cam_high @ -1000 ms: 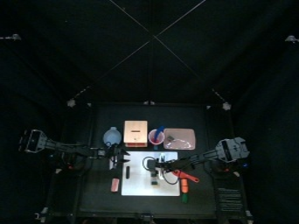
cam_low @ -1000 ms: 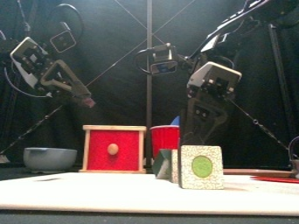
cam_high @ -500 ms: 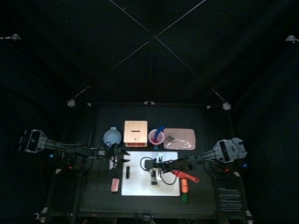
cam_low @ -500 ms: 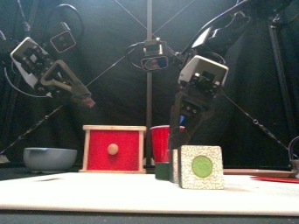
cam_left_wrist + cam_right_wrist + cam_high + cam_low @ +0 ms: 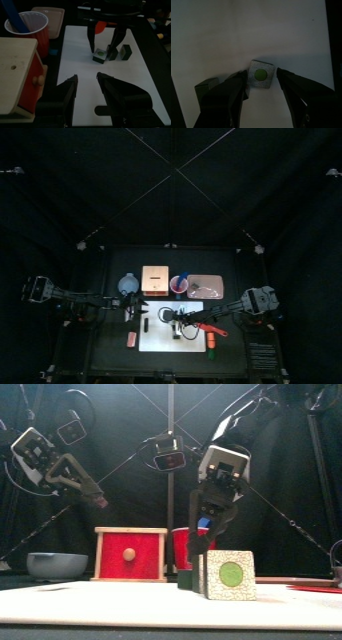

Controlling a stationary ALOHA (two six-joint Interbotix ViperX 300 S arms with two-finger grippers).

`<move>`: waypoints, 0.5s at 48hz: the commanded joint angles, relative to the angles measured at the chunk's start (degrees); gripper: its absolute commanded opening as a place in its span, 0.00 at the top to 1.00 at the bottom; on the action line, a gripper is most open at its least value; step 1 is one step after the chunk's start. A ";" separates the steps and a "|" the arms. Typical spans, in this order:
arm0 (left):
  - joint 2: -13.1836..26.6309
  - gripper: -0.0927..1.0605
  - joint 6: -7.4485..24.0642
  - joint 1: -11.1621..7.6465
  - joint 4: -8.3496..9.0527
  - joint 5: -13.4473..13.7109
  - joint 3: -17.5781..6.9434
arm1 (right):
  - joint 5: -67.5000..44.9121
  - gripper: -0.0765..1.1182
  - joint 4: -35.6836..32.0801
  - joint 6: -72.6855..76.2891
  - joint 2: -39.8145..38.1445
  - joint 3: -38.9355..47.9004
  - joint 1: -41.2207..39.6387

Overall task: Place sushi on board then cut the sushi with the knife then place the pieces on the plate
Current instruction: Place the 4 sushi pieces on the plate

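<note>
The right tool (image 5: 104, 48), jaws apart, is straddling a square, green-centred sushi piece (image 5: 261, 75) lying on the smooth white board (image 5: 211, 40).

In the top view I see the board (image 5: 167, 343) low in the middle. Above it, left to right: bowl (image 5: 128, 283), box (image 5: 155, 279), cup (image 5: 178, 283), tray (image 5: 205, 286). A sushi piece (image 5: 230, 575) stands on the board.

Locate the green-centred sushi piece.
The sushi piece stands on the white cutting board, right of the wooden box in the front view, under the open right gripper.
</note>
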 commanded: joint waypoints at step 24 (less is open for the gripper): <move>0.00 0.26 0.00 0.26 -0.09 -0.26 -0.44 | 2.29 0.22 1.32 0.18 0.97 -2.64 -0.44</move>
